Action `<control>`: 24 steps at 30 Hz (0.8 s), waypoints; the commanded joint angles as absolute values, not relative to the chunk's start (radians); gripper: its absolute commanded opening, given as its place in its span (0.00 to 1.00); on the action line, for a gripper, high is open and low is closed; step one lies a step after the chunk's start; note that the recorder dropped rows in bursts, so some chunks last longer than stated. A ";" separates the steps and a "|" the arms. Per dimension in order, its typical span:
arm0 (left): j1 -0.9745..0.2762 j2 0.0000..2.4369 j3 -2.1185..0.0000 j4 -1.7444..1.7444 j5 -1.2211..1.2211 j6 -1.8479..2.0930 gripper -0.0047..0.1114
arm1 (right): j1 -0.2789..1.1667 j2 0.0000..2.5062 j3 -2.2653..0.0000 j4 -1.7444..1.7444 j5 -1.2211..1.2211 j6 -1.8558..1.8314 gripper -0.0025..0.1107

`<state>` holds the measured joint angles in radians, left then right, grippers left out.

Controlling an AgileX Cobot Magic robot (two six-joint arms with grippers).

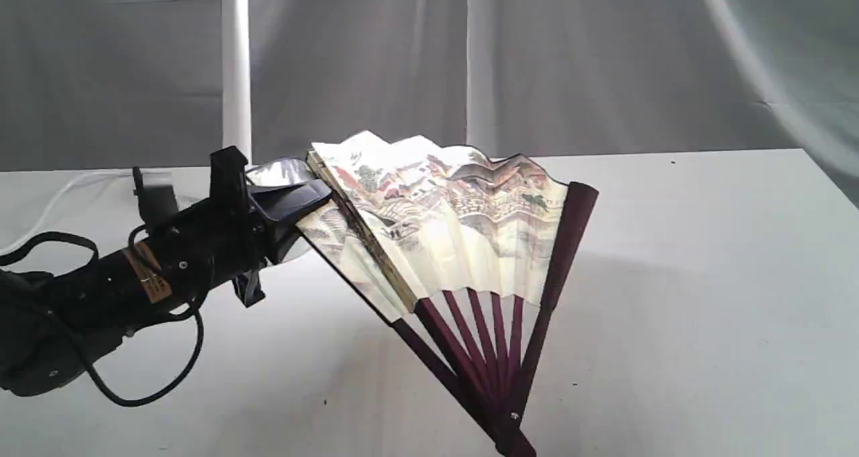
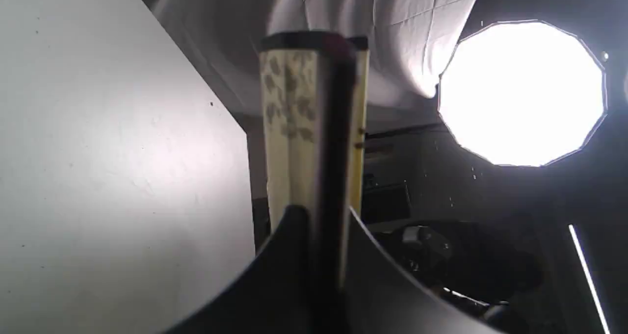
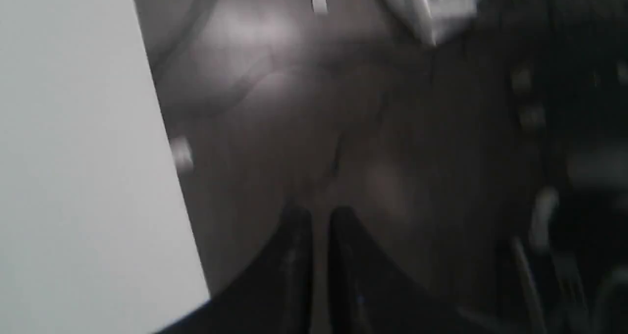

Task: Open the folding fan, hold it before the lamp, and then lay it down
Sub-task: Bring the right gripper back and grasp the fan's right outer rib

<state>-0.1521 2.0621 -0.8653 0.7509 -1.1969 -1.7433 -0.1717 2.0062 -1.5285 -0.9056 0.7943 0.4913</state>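
The folding fan (image 1: 456,209) is partly spread, showing cream pleats with a painted village and maroon ribs. Its pivot sits low near the table's front edge, and several pleats on its left side are still bunched. My left gripper (image 1: 305,205) is shut on the fan's left guard stick near the top. In the left wrist view the fan (image 2: 289,128) stands edge-on, clamped in the left gripper (image 2: 326,214). The lamp (image 1: 236,74) shows as a white post behind the left arm. My right gripper (image 3: 320,214) is out of the exterior view, shut on nothing, beyond the table edge.
The white table (image 1: 704,276) stretches to the right of the fan. A white cord (image 1: 54,202) lies at the far left. A grey curtain (image 1: 604,61) hangs behind. A bright studio light (image 2: 522,93) glares in the left wrist view.
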 commanded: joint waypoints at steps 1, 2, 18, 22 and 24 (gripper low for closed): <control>-0.150 2.060 -0.866 0.747 -1.221 -1.752 0.04 | -0.188 2.102 -1.723 -0.449 1.221 0.096 0.02; -0.150 2.060 -0.866 0.752 -1.221 -1.752 0.04 | -0.195 2.125 -1.762 -0.334 1.221 0.022 0.02; -0.150 2.060 -0.866 0.766 -1.221 -1.750 0.04 | 0.074 1.824 -0.956 0.764 -0.503 -0.913 0.02; -0.150 2.060 -0.866 0.766 -1.221 -1.750 0.04 | 0.146 1.824 -0.682 0.334 -0.873 -0.296 0.02; -0.150 2.060 -0.866 0.766 -1.221 -1.750 0.04 | 0.149 1.831 -0.572 0.137 -1.068 0.000 0.02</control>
<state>-0.1521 2.0621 -0.8653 0.7697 -1.1969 -1.7433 0.1429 1.8353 -0.6571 0.3197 -0.8810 -0.2566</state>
